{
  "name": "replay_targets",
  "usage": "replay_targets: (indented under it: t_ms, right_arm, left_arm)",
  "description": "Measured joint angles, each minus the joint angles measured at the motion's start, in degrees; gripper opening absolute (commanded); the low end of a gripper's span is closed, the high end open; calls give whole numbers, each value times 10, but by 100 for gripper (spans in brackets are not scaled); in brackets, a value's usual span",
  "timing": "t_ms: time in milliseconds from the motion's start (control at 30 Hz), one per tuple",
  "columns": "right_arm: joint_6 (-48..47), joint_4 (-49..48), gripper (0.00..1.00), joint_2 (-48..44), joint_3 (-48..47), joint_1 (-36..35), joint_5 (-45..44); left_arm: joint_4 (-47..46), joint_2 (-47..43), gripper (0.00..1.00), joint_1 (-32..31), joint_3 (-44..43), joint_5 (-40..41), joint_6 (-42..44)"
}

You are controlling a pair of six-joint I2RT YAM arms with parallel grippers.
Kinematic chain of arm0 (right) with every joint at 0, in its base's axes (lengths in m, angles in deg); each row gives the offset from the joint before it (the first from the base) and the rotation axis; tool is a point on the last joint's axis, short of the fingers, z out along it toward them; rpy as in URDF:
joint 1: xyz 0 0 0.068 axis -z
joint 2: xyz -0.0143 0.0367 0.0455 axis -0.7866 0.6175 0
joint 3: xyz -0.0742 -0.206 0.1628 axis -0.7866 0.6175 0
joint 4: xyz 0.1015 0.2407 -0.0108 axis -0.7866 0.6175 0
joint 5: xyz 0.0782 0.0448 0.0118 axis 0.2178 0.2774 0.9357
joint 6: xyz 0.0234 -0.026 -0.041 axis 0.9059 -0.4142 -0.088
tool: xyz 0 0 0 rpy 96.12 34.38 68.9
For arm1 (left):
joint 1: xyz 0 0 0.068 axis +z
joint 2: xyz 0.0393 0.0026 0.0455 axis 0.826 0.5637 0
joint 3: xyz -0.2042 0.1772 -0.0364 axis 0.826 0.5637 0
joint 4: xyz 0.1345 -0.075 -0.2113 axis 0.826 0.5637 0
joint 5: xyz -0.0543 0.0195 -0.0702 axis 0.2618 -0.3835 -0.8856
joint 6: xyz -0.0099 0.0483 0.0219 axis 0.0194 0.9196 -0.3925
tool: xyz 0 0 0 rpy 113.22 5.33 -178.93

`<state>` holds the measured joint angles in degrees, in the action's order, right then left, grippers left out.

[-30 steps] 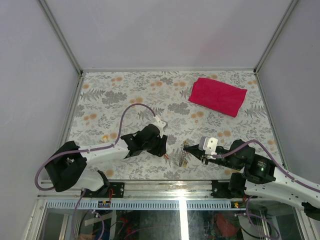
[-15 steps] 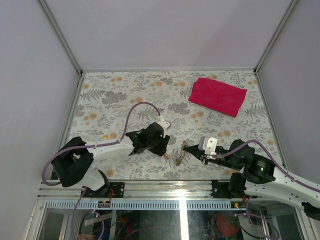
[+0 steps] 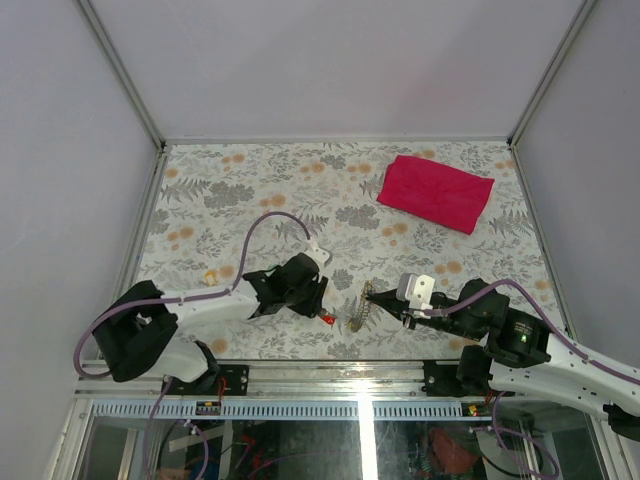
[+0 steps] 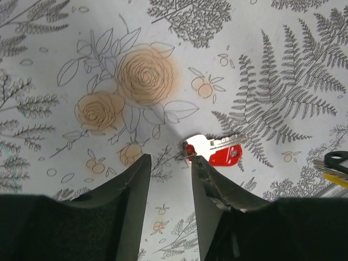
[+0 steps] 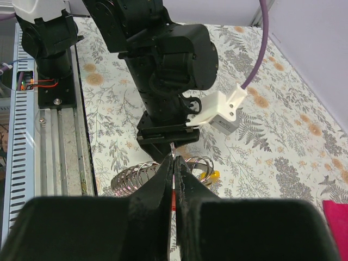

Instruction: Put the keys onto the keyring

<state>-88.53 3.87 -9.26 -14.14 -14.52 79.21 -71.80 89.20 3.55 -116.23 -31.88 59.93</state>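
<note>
A small key with a red tag (image 4: 216,150) lies on the floral table just beyond the tips of my left gripper (image 4: 171,157), which is open and empty above it. In the top view that key (image 3: 326,318) lies between my left gripper (image 3: 303,287) and the keyring (image 3: 360,311). The keyring (image 5: 136,175) is a silvery coiled ring with a yellow tag (image 5: 210,175). My right gripper (image 5: 174,159) is shut on the coiled keyring. In the top view the right gripper (image 3: 385,306) is at the ring's right side.
A big red cloth (image 3: 435,192) lies at the back right. The left arm's black wrist (image 5: 168,65) stands close behind the keyring. A metal rail (image 5: 60,147) runs along the near table edge. Yellow and black tags (image 4: 334,164) show at the left wrist view's right edge.
My left gripper has pulled back a little toward the left and near side, leaving the red-tagged key on the table. The right gripper and keyring have not moved.
</note>
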Motion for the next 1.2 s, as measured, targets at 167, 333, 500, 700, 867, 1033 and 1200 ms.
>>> replay_targets:
  t_ms: [167,333,500,700,867,1033,1200]
  right_arm:
    - [0,0,0,2,0,0,0]
    - [2,0,0,2,0,0,0]
    - [4,0,0,2,0,0,0]
    - [6,0,0,2,0,0,0]
    - [6,0,0,2,0,0,1]
    - [6,0,0,2,0,0,1]
    - [6,0,0,1,0,0,1]
  left_arm:
    - [0,-40,46,0,26,7,-19]
    - [-11,-53,49,0,28,7,-51]
    - [-45,-65,49,0,51,7,-106]
    - [-55,-76,52,-7,66,22,-159]
    - [-78,-76,61,-7,71,15,-146]
    - [-94,-68,60,4,75,-17,-105]
    - [-116,-57,59,43,83,-65,-76]
